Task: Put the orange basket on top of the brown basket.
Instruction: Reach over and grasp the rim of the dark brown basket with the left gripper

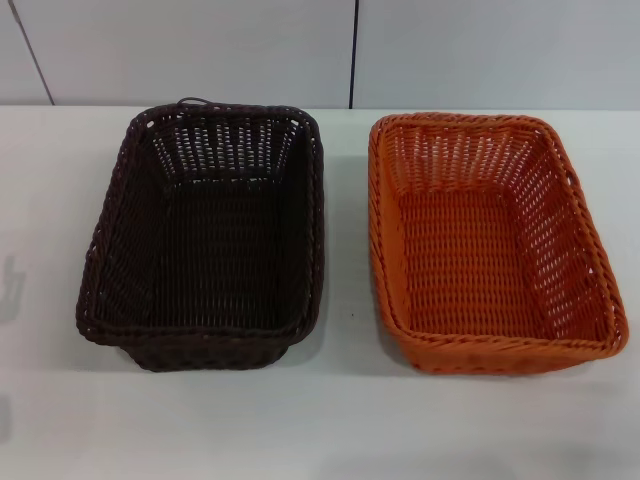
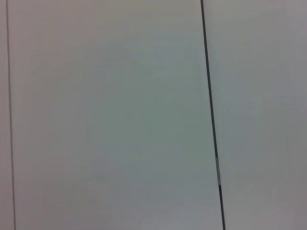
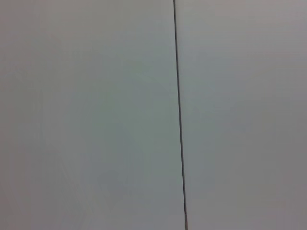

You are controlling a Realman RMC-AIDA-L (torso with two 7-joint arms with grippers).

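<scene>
**Two baskets sit side by side on white table, stacking not yet done**

The orange basket (image 1: 493,245) rests upright on the white table (image 1: 340,420), on the robot's right, its open top facing up and its inside bare. Just beside it, on the robot's left, stands the brown basket (image 1: 208,240), also upright and with nothing in it. A narrow strip of bare tabletop runs between the two, so their braided rims lie near each other but do not touch. Both are turned the same way, short ends toward the robot and toward the wall (image 1: 200,50) behind. The brown one shows a small dark loop at the middle of its far rim. The orange one sits slightly askew, its near end angled a little outward to the right.

Behind the table the pale wall panels meet at a thin dark seam (image 1: 353,50).

Neither arm appears in the head view. Both wrist cameras show only the pale wall panels, each crossed by a dark seam (image 2: 211,115) (image 3: 179,115). No pincer shows in any view, so whether either is spread or pressed together cannot be told.
</scene>
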